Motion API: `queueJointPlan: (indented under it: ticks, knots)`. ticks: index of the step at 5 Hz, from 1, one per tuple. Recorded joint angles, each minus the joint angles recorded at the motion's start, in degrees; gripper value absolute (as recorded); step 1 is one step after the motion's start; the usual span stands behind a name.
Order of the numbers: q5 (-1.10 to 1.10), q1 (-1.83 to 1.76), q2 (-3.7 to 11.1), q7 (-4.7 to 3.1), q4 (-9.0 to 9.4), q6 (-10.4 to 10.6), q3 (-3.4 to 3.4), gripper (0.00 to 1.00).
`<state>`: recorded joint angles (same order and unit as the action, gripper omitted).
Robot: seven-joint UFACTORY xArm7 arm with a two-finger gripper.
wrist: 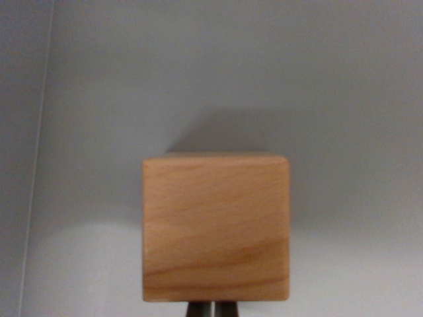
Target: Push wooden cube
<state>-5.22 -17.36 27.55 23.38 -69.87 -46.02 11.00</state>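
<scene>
Pale grey tabletop (pixel 344 99) fills the wrist view, a faint seam running down its left side. At the bottom edge only the dark tips of the gripper (pixel 212 309) show, close together with a thin light line between; whether they are closed I cannot tell. Directly ahead of them, seemingly touching, sits the wooden cube (pixel 216 228), its shadow falling beyond it.

wrist view: single camera, mounted on the arm, set low and looking forward over a grey surface (pixel 344 99). very near: wooden cube (pixel 215 228) fills centre toward 6 o'clock; gripper (pixel 213 309) tips at 6 o'clock edge. surface seam toward 9 o'clock.
</scene>
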Motion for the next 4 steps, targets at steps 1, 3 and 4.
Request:
queueJointPlan:
  ticks: [1, 3, 4]
  knots:
    - [-0.15, 0.14, 1.57, -0.5, -2.55, -1.0, -0.3, 1.0]
    - [-0.3, 0.29, 3.16, -1.0, -5.14, -2.0, -0.6, 1.0]
    - [-0.3, 0.29, 3.16, -1.0, -5.14, -2.0, -0.6, 1.0]
